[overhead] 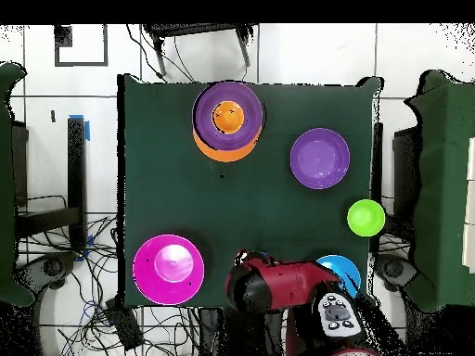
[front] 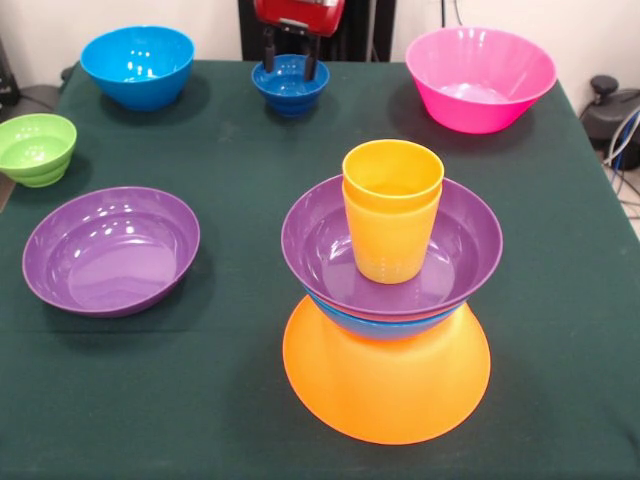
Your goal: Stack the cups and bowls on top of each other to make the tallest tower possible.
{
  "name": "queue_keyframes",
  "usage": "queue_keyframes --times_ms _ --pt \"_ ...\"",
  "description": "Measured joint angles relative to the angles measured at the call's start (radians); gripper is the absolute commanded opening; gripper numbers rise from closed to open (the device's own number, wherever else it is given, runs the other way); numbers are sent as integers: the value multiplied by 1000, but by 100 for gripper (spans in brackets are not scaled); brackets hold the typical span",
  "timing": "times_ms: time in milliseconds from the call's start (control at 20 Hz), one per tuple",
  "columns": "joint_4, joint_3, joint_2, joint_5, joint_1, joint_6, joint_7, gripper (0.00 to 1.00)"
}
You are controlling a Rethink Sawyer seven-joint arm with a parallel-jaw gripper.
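Green cloth table (front: 250,380) carries everything. Tower (front: 388,300) at near middle: yellow-orange bowl (front: 386,385) upside down as base, bright blue bowl (front: 385,322) upright on it, purple bowl (front: 392,250) nested in that, two cups (front: 391,205) nested inside purple bowl. Pink bowl (front: 480,78) far right. Second purple bowl (front: 110,250) left, well apart from tower. Another bright blue bowl (front: 137,65) far left. Green bowl (front: 36,148) at left edge. Small dark blue bowl (front: 290,84) far middle; gripper (front: 291,66) fingers spread, above it.
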Motion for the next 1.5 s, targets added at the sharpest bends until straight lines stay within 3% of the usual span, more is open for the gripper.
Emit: queue_keyframes --times_ms 550,1150,1500 --pt "66 -16 76 65 11 -26 1 100" --pt "71 -76 197 66 61 -256 1 100" --pt "70 -99 243 76 86 -307 1 100"
